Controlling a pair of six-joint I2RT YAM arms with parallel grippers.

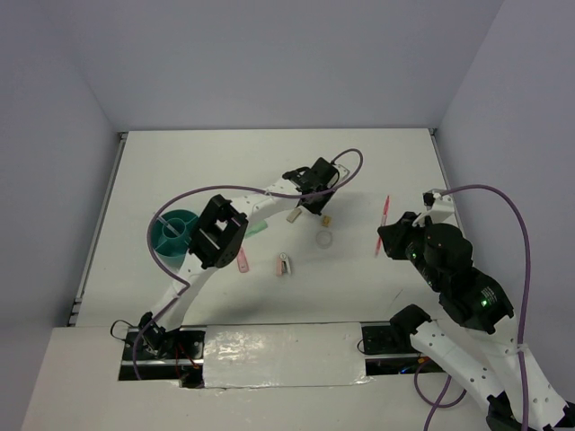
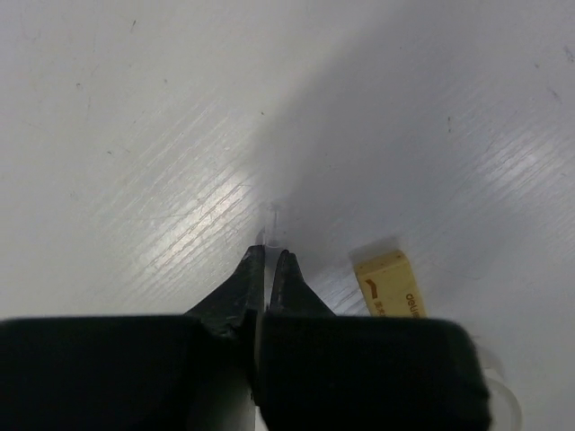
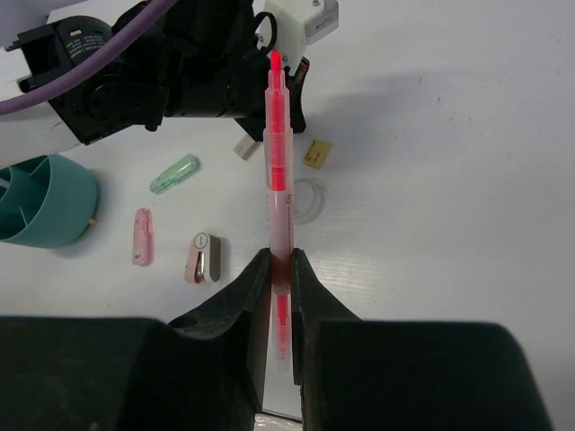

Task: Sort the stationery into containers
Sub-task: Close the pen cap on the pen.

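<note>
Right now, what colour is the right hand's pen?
Pink; pen shows best in right wrist view.

The left arm [image 1: 218, 235] and right arm [image 1: 449, 260] are white links joined by chunky black housings, each trailing a looping purple cable [image 1: 216, 189]. Two green lights [image 1: 413, 254] glow on the right one. The left pincer [image 2: 269, 256] and right pincer [image 3: 280, 265] have matte black, tapering fingers.
</note>
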